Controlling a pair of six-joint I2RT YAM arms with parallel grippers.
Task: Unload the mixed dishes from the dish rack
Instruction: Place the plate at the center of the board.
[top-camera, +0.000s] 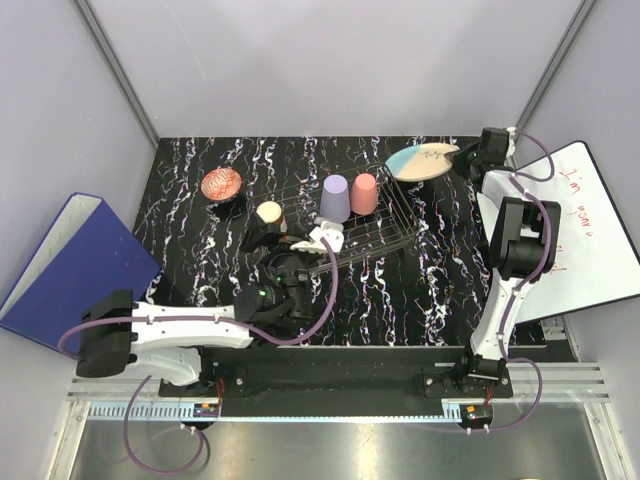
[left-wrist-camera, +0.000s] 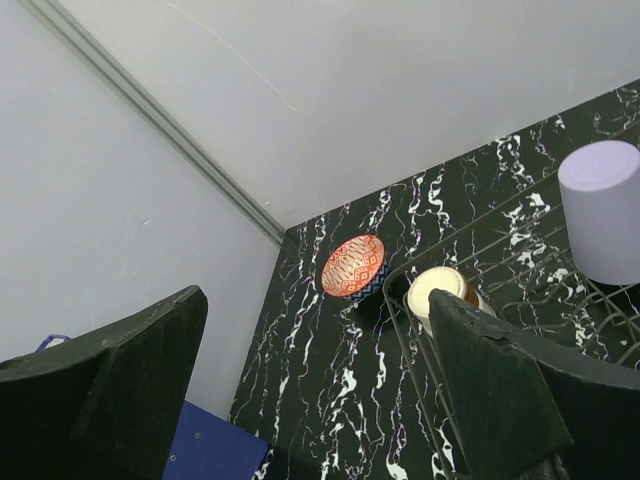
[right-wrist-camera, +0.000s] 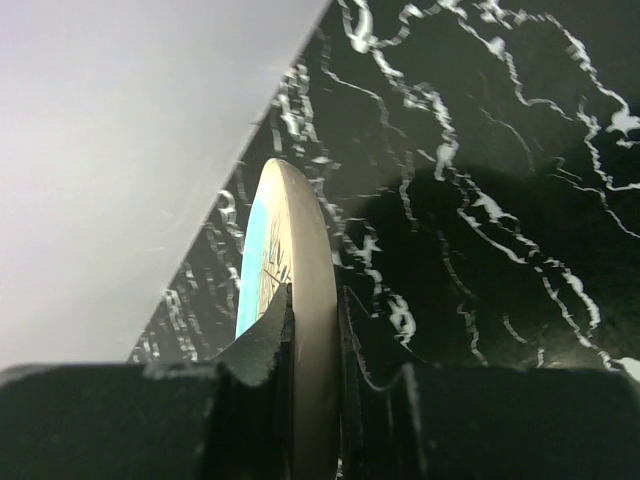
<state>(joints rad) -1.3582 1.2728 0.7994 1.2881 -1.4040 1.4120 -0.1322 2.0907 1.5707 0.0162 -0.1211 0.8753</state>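
The dish rack (top-camera: 385, 232) of dark wire sits mid-table. A lavender cup (top-camera: 335, 198) and a salmon-pink cup (top-camera: 364, 193) stand upside down in it. A whitish cup (top-camera: 268, 212) lies at the rack's left end, seen also in the left wrist view (left-wrist-camera: 436, 291). The red-orange bowl (top-camera: 221, 183) sits on the table left of the rack. My left gripper (top-camera: 268, 238) is open and empty, just near of the whitish cup. My right gripper (top-camera: 466, 157) is shut on the rim of the light-blue-and-cream plate (top-camera: 420, 161), held above the table at the far right, edge-on in the right wrist view (right-wrist-camera: 300, 330).
A blue binder (top-camera: 70, 265) lies off the table's left edge. A white board with red writing (top-camera: 585, 225) lies at the right. Grey walls close the back and sides.
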